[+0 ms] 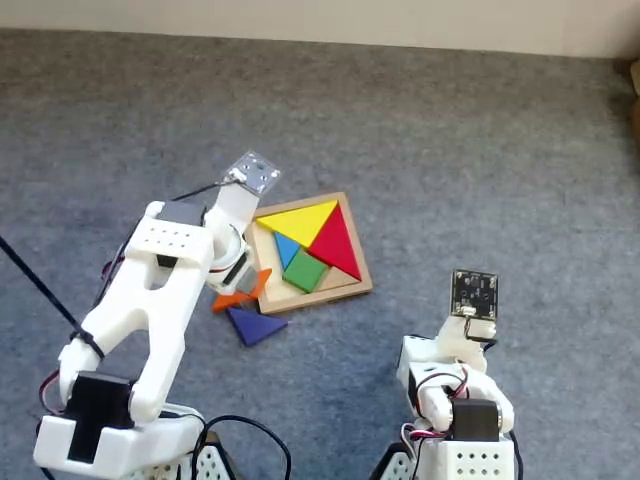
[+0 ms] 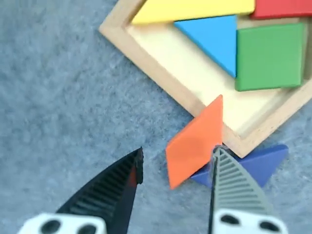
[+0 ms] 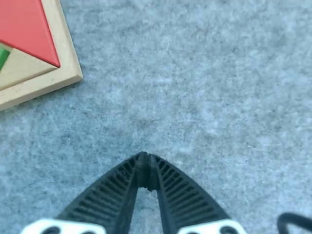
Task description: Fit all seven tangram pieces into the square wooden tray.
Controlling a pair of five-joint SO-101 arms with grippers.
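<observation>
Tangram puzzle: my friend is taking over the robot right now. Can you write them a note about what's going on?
Left gripper: open around the orange parallelogram, which sits outside the wooden tray at its rim.
Right gripper: shut, empty, over bare carpet beside the tray.
Done: yellow triangle, red triangle, light blue triangle and green square are in the tray.
Left: the orange parallelogram and the dark blue triangle on the carpet beside it need placing.

You're under bright, even light: the grey carpet (image 1: 470, 130) reads uniformly lit across the high view, and the purple triangle (image 1: 255, 326), below centre, throws only a thin, soft shadow.
</observation>
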